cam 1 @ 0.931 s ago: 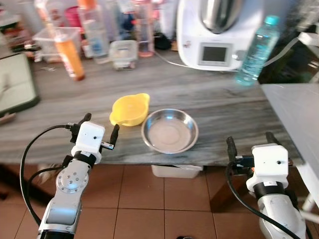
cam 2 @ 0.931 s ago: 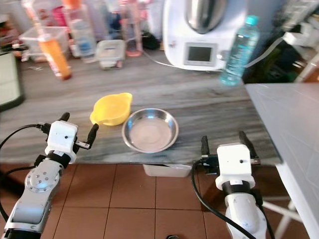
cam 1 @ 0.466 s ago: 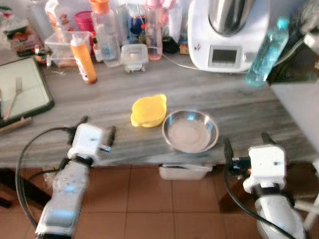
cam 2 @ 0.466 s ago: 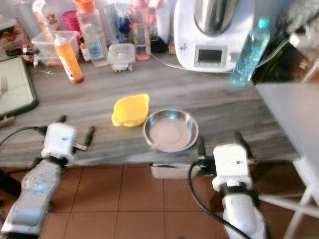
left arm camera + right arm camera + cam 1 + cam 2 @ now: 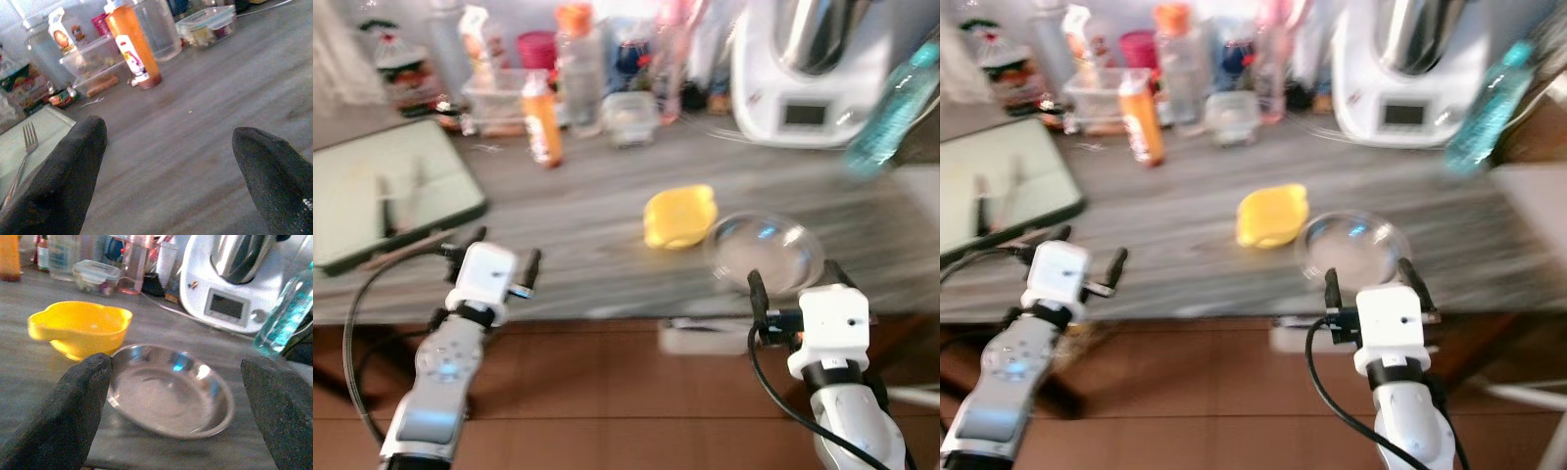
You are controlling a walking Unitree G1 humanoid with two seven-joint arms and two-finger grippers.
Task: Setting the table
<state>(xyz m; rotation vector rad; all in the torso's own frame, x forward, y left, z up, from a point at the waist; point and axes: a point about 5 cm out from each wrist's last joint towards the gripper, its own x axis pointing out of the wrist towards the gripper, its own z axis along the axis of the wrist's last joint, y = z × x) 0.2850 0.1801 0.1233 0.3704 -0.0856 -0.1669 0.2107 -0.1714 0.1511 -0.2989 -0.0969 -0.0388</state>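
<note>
I see the steel bowl [image 5: 168, 396] lying empty and upright near the front edge of the grey wooden counter [image 5: 578, 215], on my right half of the scene. The yellow bowl [image 5: 80, 328] sits just beside it on the side toward my left, the two rims close together; I cannot tell whether they touch. My right gripper [image 5: 798, 284] hovers at the counter's front edge directly before the steel bowl, its two black fingers [image 5: 78, 406] spread wide, released and holding nothing, framing the bowl between them in the right wrist view. My left gripper [image 5: 504, 259] hangs at the front edge well apart from both bowls, fingers [image 5: 63, 171] likewise parted and empty, pointing across bare counter toward the back.

Farther back, an orange squeeze bottle [image 5: 133, 46] stands upright with a clear plastic box [image 5: 95, 61] just beside it and a lidded food container [image 5: 208, 22] nearby. A green tray [image 5: 391, 201] lies at the far left of the counter with a fork [image 5: 22, 156] on it. At the back right stands a white kitchen machine [image 5: 234, 279] with a steel jug on top, and a blue water bottle [image 5: 286, 313] is near it. The head views are blurred. Below the counter is brown tiled floor [image 5: 607, 401].
</note>
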